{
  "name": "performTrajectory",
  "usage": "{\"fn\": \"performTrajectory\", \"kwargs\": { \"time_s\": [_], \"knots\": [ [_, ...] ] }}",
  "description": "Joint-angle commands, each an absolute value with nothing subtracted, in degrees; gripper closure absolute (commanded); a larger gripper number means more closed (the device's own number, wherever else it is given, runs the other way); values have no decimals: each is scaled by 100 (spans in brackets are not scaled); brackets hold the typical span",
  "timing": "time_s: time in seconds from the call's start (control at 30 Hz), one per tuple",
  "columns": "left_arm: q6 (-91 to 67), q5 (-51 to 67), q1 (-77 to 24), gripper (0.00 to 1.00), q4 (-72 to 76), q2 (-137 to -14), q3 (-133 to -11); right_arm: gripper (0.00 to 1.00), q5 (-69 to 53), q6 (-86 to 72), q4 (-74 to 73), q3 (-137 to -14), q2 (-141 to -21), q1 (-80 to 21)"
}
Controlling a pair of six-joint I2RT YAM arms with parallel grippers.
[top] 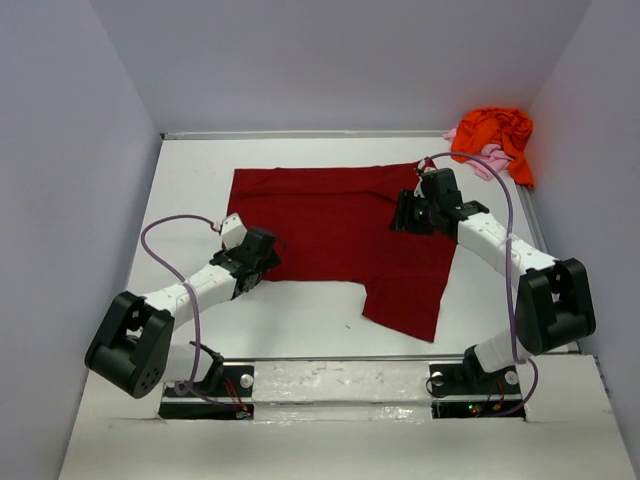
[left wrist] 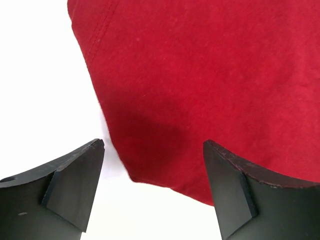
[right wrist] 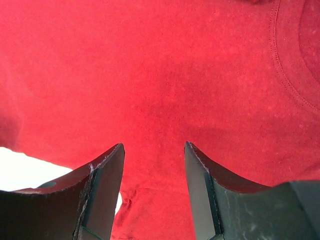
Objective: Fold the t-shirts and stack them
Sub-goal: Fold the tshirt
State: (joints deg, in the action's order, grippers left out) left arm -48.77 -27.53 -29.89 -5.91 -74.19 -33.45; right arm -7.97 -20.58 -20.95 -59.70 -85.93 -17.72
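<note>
The dark red t-shirt (top: 340, 225) lies spread flat on the white table, one sleeve reaching toward the near edge. My left gripper (top: 268, 250) is open and empty, hovering over the shirt's near left corner (left wrist: 150, 165). My right gripper (top: 408, 213) is open and empty above the shirt's right side, with red cloth (right wrist: 160, 90) filling its view and the collar seam at the upper right. The bright orange t-shirt (top: 495, 135) lies crumpled in the far right corner on top of the pale pink t-shirt (top: 490, 160).
White table (top: 190, 190) with grey walls on three sides. A metal rail runs along the far edge (top: 300, 134). The arm bases sit on a plate at the near edge (top: 340, 385). Purple cables loop beside each arm.
</note>
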Motion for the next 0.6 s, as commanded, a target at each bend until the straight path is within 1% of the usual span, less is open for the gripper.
{"fn": "performTrajectory", "kwargs": {
  "time_s": [0.0,0.23,0.37,0.4,0.43,0.47,0.5,0.57],
  "knots": [
    [-4922,-3049,-3015,12,-590,-7172,-3244,44,-826,-2074,-1749,-5933,-8464,-1802],
    [-4904,-2813,-2997,15,-441,-7707,-3454,44,-879,-2092,-1732,-5933,-8429,-1802],
    [-4966,-2602,-3006,25,-194,-7857,-3340,44,-861,-2083,-1731,-5898,-8358,-1802],
    [-4966,-2558,-3006,31,-124,-7892,-3331,44,-861,-2083,-1740,-5897,-8332,-1802],
    [-4957,-2540,-2997,34,-97,-7936,-3331,44,-861,-2074,-1740,-5897,-8323,-1802],
    [-4922,-2462,-3006,47,-44,-8041,-3340,44,-861,-2074,-1732,-5889,-8315,-1802],
    [-4878,-2426,-2997,64,-35,-8112,-3375,44,-853,-2074,-1731,-5880,-8306,-1802],
    [-4904,-2426,-3006,82,-131,-8314,-3497,45,-861,-2074,-1723,-5880,-8332,-1802]
  ]
}}
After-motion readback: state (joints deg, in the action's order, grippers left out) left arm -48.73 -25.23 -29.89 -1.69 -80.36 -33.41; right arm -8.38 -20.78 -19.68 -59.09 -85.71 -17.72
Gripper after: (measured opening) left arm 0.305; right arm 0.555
